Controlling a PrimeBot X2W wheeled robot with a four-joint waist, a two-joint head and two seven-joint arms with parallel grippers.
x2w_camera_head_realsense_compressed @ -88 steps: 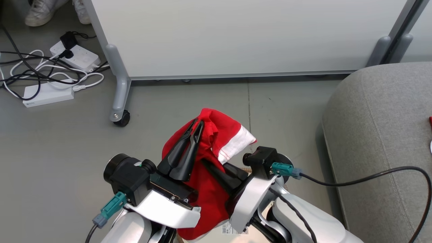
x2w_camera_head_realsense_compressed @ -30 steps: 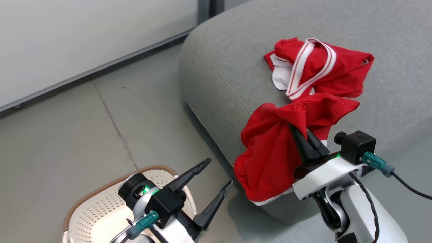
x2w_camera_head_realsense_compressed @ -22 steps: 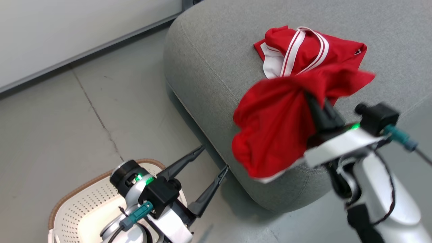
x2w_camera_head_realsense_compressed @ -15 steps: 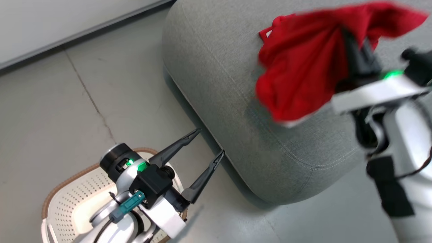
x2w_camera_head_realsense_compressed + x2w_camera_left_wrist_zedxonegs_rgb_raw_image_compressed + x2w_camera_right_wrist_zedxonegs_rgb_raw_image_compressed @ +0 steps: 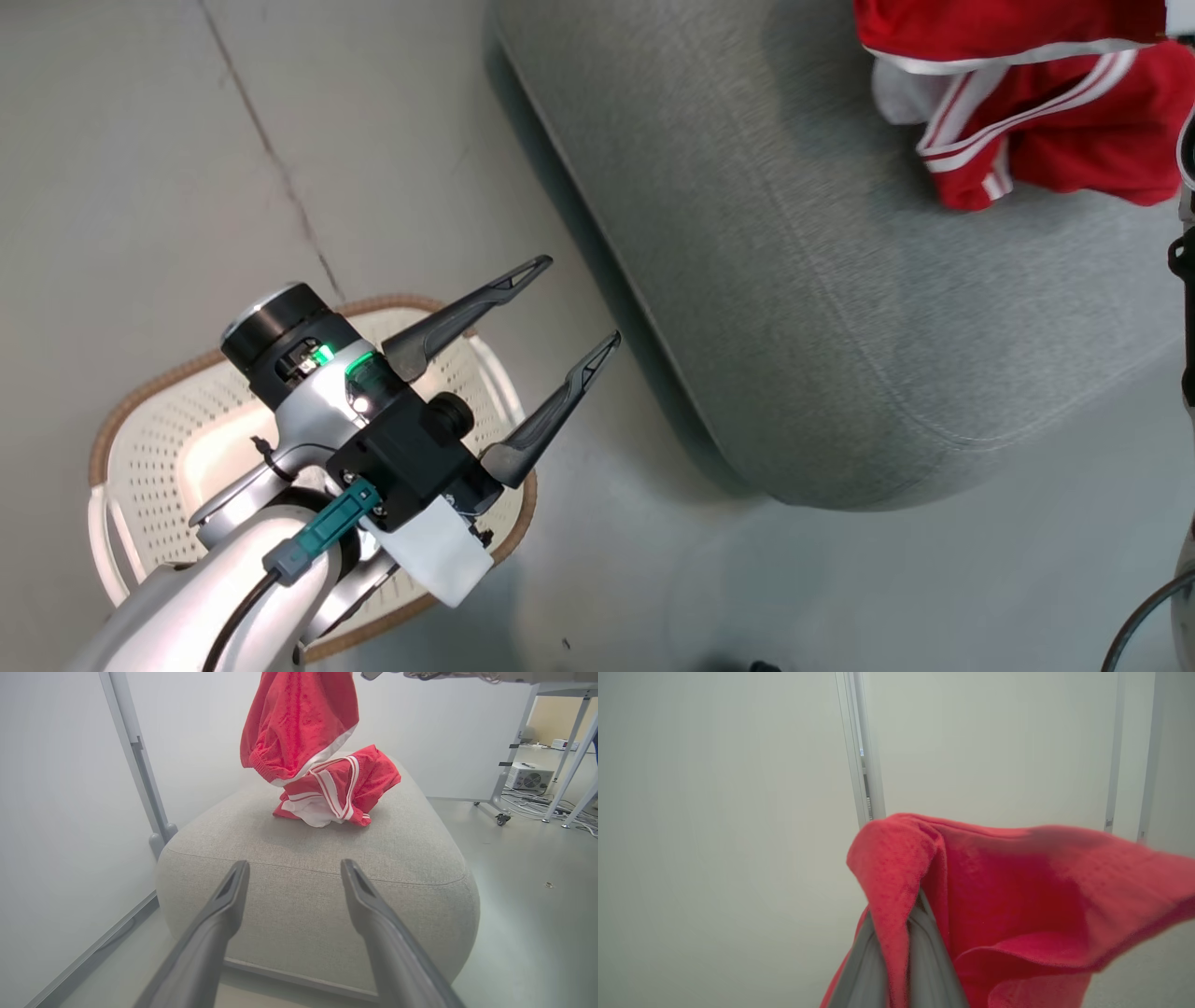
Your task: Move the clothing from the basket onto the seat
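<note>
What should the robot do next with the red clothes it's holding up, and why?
Probably lower the right claw a little and open it. It is shut on the plain red garment, which hangs in the air above the striped garment lying on the seat. Letting go there should land it on the seat too.

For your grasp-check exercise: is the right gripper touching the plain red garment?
Touching. The right wrist view shows the right gripper pinching the plain red garment between its fingers.
</note>
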